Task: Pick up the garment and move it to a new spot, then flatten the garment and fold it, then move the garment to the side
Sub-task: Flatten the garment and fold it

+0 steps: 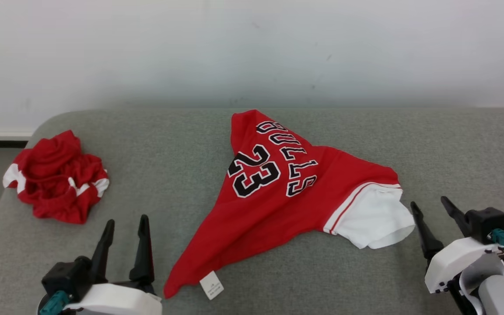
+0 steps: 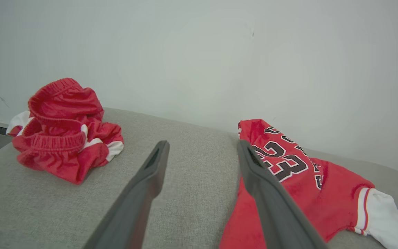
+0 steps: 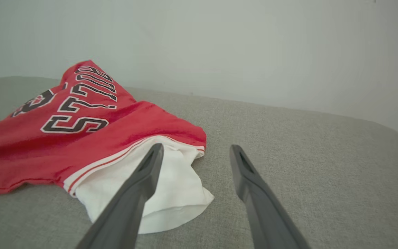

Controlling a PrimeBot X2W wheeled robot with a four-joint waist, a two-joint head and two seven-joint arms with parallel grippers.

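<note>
With my left gripper [image 1: 127, 221] and right gripper [image 1: 429, 202] both spread wide and empty, the red Bulls jersey [image 1: 287, 192] lies rumpled on the grey cushion [image 1: 190, 144] between them, so flattening looks next: pinch its tagged corner [image 1: 177, 284] and white sleeve [image 1: 372, 216].

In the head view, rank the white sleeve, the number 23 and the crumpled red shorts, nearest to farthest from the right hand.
1. White sleeve, just left of the right hand.
2. Number 23, printed near the middle.
3. Crumpled red shorts, far left.
</note>
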